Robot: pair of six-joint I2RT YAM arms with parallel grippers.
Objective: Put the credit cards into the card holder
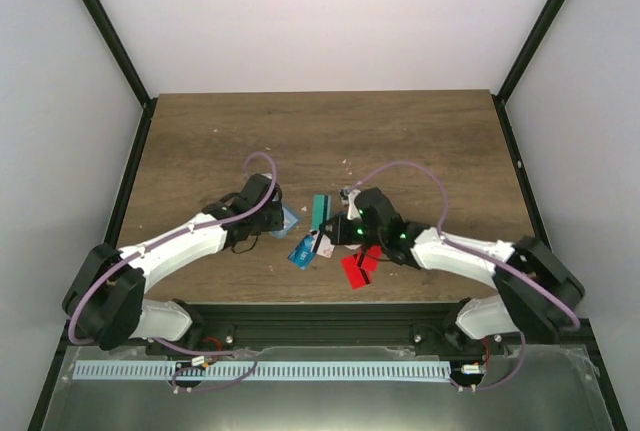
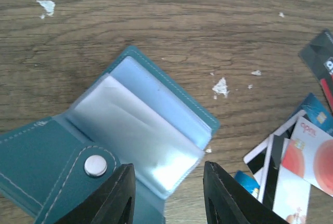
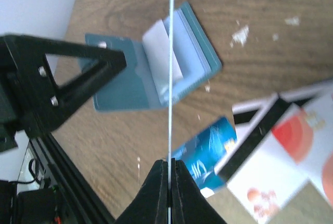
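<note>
Closest to the right wrist camera, the right end effector (image 3: 170,166) is pinched tight on one credit card (image 3: 171,78), seen edge-on as a thin pale line rising from between the fingertips. Its far edge points at the card holder (image 3: 122,93), which lies open on the table (image 1: 300,131) with its teal cover flat and its clear sleeves (image 3: 190,57) fanned up. The card hangs to the right of the holder; no contact with it shows.

The step in hand looks like the carry to the holder: a card is gripped, but not yet lined up with a pocket. The next move probably calls for lowering the card's leading edge to a sleeve mouth and sliding it in along the sleeve. Which sleeve is gaping cannot be told.

In its own wrist view, the left end effector (image 2: 167,176) stands partly open, its fingers astride the near edge of the sleeves beside the snap button (image 2: 95,165). Whether it is pressing the holder down is unclear. It sits close to the card's likely path, so the two arms have little room. The limp, glossy sleeves may also buckle rather than admit the card.

Just to the right lies a loose heap: a blue card (image 3: 208,146), a white card with a red circle (image 3: 294,133) and a black-striped card (image 3: 260,128). The top view adds red cards (image 1: 358,269) and a teal-green card (image 1: 320,211), and pale specks (image 2: 221,85) dot the wood.
</note>
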